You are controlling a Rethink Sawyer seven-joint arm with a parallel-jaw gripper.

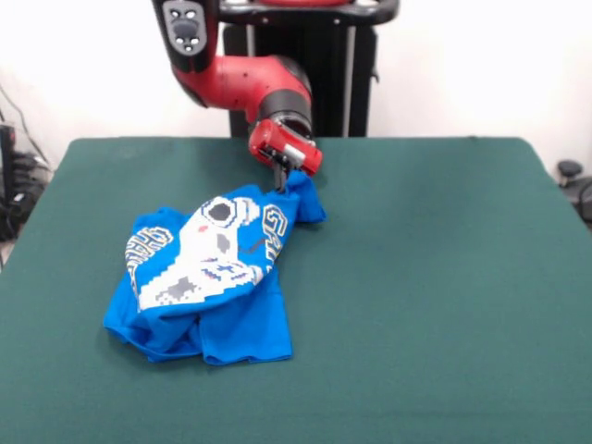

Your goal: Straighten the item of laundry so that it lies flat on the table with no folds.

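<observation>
The item of laundry (242, 326), a bright blue T-shirt with a white pixel controller print and dark-edged letters, lies crumpled and folded over itself left of centre on the dark green table (444, 277). Its far right corner is drawn up into a small peak. My gripper (288, 177), below the red wrist, sits at that peak and is shut on the cloth. The fingertips are mostly hidden by the fabric. The near part of the shirt is bunched into doubled layers.
The red arm (245, 83) comes down over the table's far edge, in front of the black pedestal (314, 55). Bare green table stretches to the right of the shirt and in front of it. Cables and dark gear sit past the left edge (14, 176).
</observation>
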